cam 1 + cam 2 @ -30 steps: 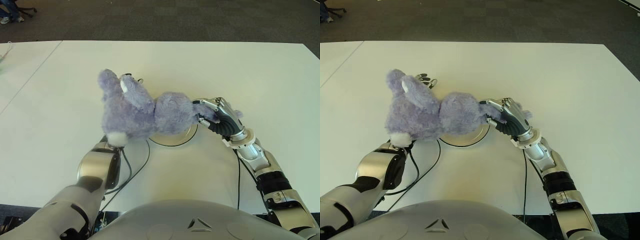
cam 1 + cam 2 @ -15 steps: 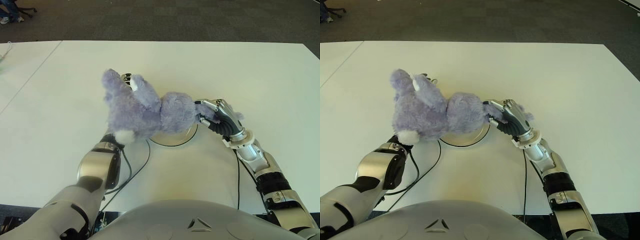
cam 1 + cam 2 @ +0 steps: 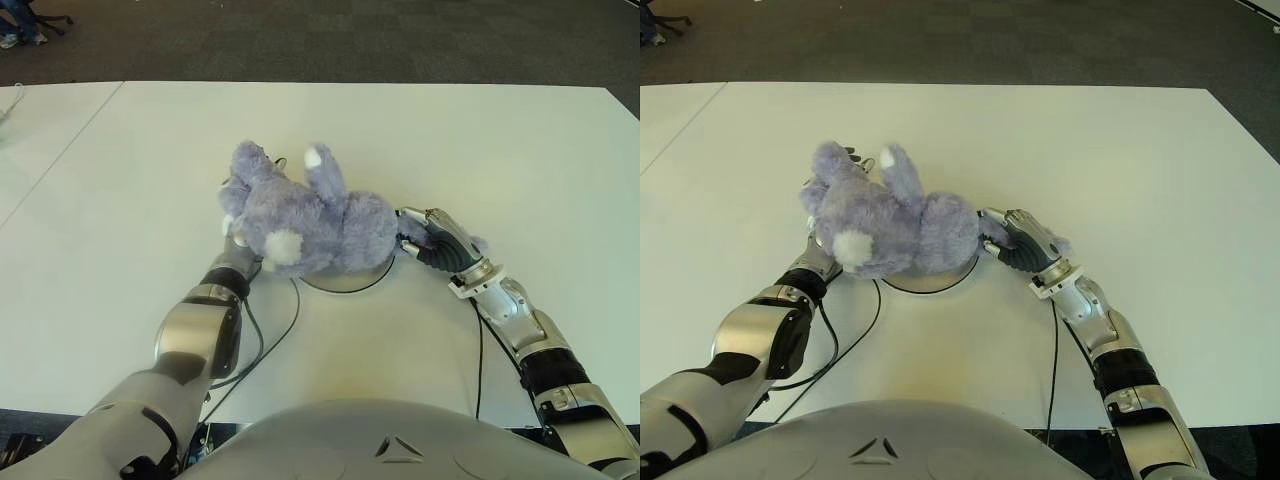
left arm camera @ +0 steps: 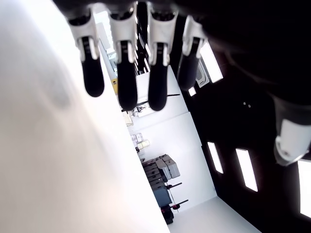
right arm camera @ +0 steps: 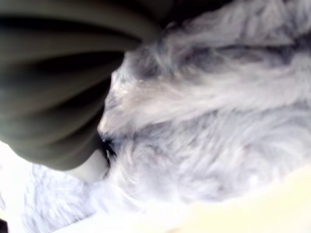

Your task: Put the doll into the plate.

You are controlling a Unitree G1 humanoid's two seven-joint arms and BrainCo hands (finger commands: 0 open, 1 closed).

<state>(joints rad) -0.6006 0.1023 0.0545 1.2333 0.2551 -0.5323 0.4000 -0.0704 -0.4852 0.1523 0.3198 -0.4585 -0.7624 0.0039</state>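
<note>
Doll over plate, both my hands on it.
My right hand [image 3: 432, 240] grips doll [image 3: 310, 222]; plate [image 3: 352, 280] underneath, leftward. Left hand [image 4: 136, 58] open-fingered behind the doll's far end.

Doll [image 3: 310, 215] covers plate [image 3: 345, 283]; both hands flank it; white table [image 3: 520, 150] beyond lies bare

Even, bright overhead light fills the eye views, and the broad matte white table [image 3: 520, 140] shows only soft shadows under the fluffy lilac plush doll [image 3: 310, 215]. The left wrist view is harshly contrasted, washed white toward nine o'clock and black toward three. The right wrist view is blurred, fur pressed close against the lens.
</note>
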